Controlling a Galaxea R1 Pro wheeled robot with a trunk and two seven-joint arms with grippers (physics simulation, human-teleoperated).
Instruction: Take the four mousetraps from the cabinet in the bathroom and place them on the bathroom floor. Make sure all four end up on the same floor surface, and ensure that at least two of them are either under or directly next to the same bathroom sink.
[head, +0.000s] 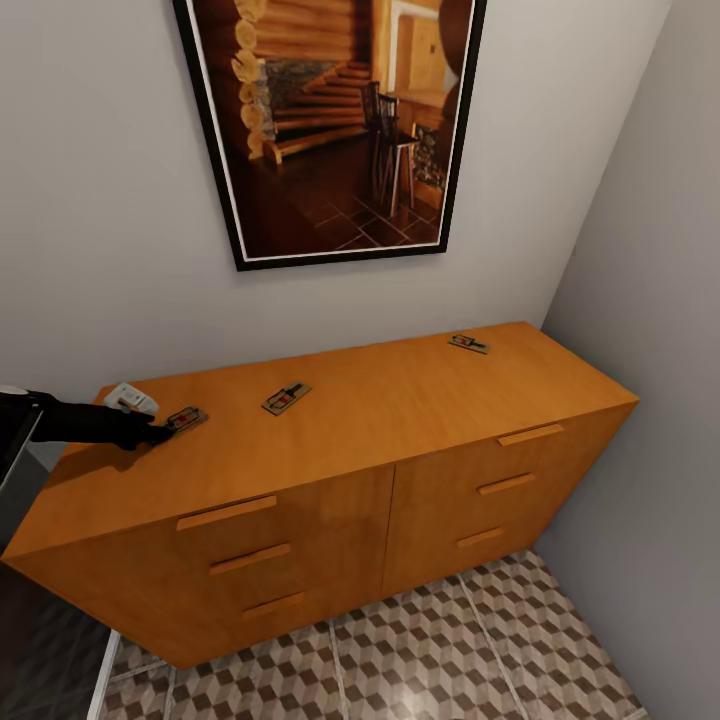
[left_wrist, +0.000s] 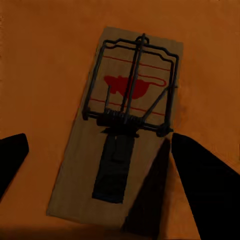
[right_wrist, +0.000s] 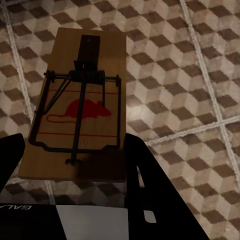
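Observation:
Three mousetraps lie on top of the orange-brown cabinet (head: 420, 400): one near the left end (head: 188, 418), one in the middle (head: 286, 397) and one at the far right (head: 468, 343). My left gripper (head: 150, 432) reaches in from the left to the left-end mousetrap (left_wrist: 127, 120). It stands open (left_wrist: 100, 145), a black finger (left_wrist: 205, 185) on either side of the board's near end. My right gripper (right_wrist: 75, 147) is shut on a fourth mousetrap (right_wrist: 75, 110), holding it flat above the cube-patterned bathroom floor (right_wrist: 190, 75).
A small white part of my left wrist shows over the cabinet's back left corner. A framed picture (head: 330, 120) hangs on the wall above. A grey wall (head: 650, 300) closes in the right side. Patterned floor (head: 450, 650) runs in front of the drawers.

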